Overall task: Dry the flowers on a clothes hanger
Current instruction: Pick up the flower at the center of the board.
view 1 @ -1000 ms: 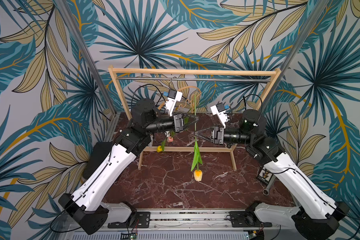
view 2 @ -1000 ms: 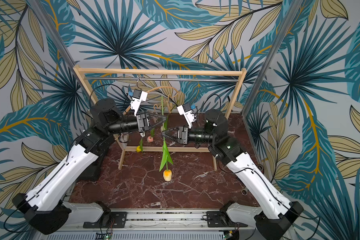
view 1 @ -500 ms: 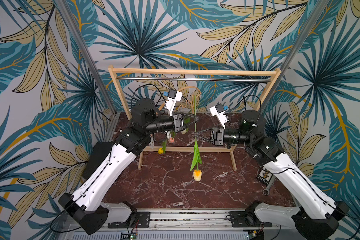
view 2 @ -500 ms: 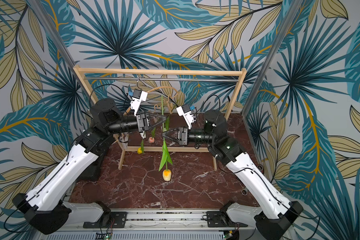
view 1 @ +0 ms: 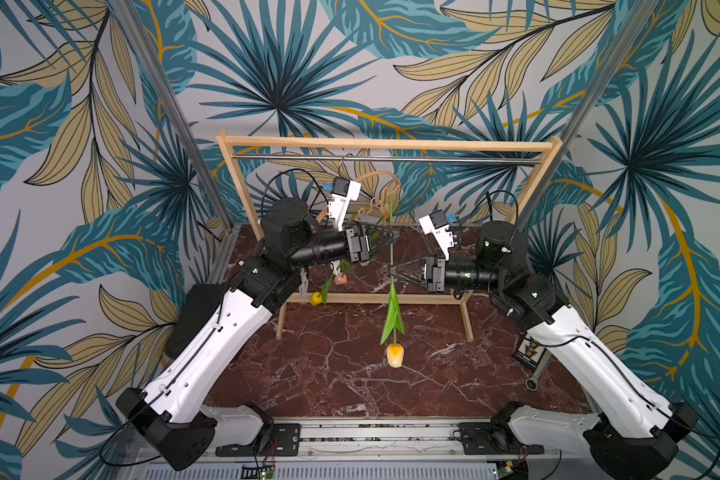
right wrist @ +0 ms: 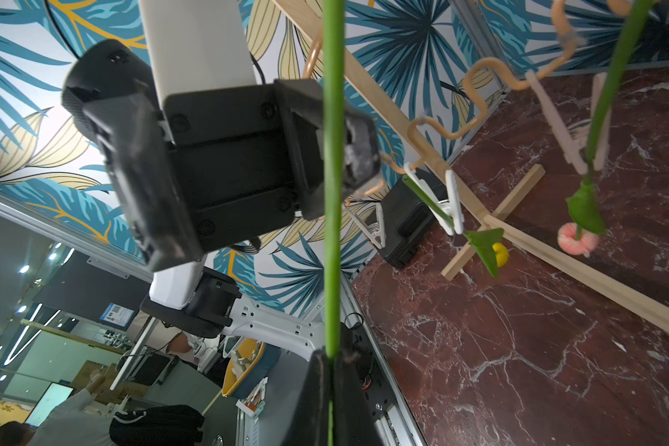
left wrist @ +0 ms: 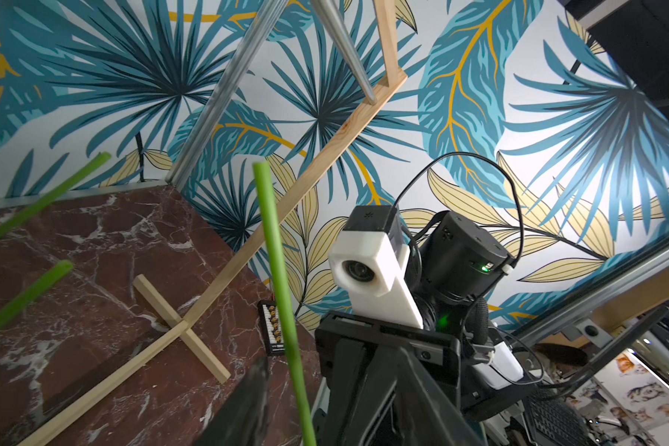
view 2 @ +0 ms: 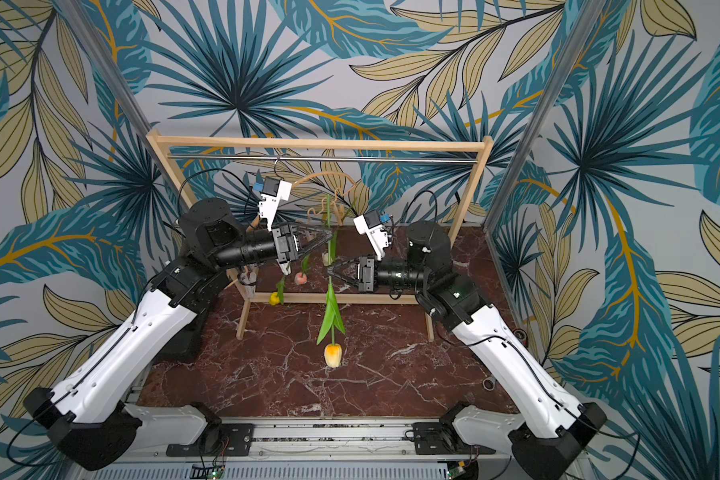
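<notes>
Two white robot arms meet at a yellow-orange tulip (view 1: 392,316) that hangs head down in front of a wooden rack (view 1: 387,143), over a marble table (view 1: 329,386). Only the right gripper (view 1: 393,271) holds it, jaws pressed together on the mid-stem. The left gripper (view 1: 393,237) sits higher on the same stem, jaws spread to either side and, in its wrist view, clear of it. The stem's cut end stands free near the hanger (right wrist: 467,79), not in any pin. The likely risk is that a single pinch on a smooth stem lets the tulip swivel or slide under its heavy bloom, so the top drifts off line from a pin. A harder squeeze could bruise the stem. The hanger hangs loose from the rod (view 1: 433,158), so a nudge from either gripper could set it swinging and shake the pink flower (right wrist: 578,241) and yellow flower (right wrist: 499,253) clipped there. Both arms rise from the front rail, elbows out, forearms near level, grippers pointing at each other, left above right.
</notes>
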{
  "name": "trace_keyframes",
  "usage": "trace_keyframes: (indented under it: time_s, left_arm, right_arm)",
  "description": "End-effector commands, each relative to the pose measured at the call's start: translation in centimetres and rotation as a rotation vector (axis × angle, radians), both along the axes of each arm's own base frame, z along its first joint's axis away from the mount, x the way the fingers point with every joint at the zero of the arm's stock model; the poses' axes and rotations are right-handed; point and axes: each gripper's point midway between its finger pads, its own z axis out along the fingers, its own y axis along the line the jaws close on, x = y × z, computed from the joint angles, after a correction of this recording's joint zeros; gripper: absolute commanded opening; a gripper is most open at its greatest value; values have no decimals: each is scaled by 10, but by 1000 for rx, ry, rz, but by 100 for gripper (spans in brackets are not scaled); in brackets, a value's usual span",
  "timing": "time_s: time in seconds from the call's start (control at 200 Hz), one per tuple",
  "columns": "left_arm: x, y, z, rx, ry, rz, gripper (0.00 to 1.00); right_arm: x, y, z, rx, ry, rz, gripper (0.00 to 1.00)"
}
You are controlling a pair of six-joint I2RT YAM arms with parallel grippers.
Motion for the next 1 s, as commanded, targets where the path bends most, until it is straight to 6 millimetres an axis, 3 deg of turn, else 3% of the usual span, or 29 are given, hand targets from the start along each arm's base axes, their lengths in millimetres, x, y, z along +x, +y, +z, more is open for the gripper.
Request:
trace_keyframes:
  time_s: [0.0,0.185,0.426,0.801,0.997]
  left_arm:
    - [9,18,4,15,-49,135,66]
    - [20,49,10,52,-86,336,77]
    - [44,134,-2,169,16,752,79]
    - [20,226,0,359,-28,1087,83]
    - [13,249,-17,356,21,1171,85]
  right_arm:
    - [9,-12,-5,-69,-30,-89,1]
    - [21,-30,-20,-184,-49,-213,0]
    - [21,-49,-30,-265,-86,-287,0]
    - [26,-53,-43,-314,-79,-315,0]
    - [28,-49,-42,-296,-82,-322,0]
